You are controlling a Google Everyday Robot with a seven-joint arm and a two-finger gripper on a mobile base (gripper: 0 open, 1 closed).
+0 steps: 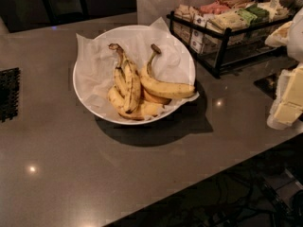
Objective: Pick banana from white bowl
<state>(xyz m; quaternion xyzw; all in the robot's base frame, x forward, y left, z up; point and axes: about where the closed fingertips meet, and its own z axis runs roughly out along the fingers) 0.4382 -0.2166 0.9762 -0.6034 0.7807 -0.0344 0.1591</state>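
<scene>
Banana [168,88] in white bowl [89,105] | gripper [287,102] at right edge, apart

Looks like an office snack kitchen to me: speckled grey desk [57,145], black wire rack [222,39] full of packaged snacks, bananas [130,86] set out in a white bowl [125,29]. My end effector [288,100] hangs at the right edge.

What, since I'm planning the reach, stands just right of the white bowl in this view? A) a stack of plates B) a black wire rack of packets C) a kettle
B: a black wire rack filled with packets stands right of the white bowl; the gripper is at the view's right edge, apart from the banana.
</scene>
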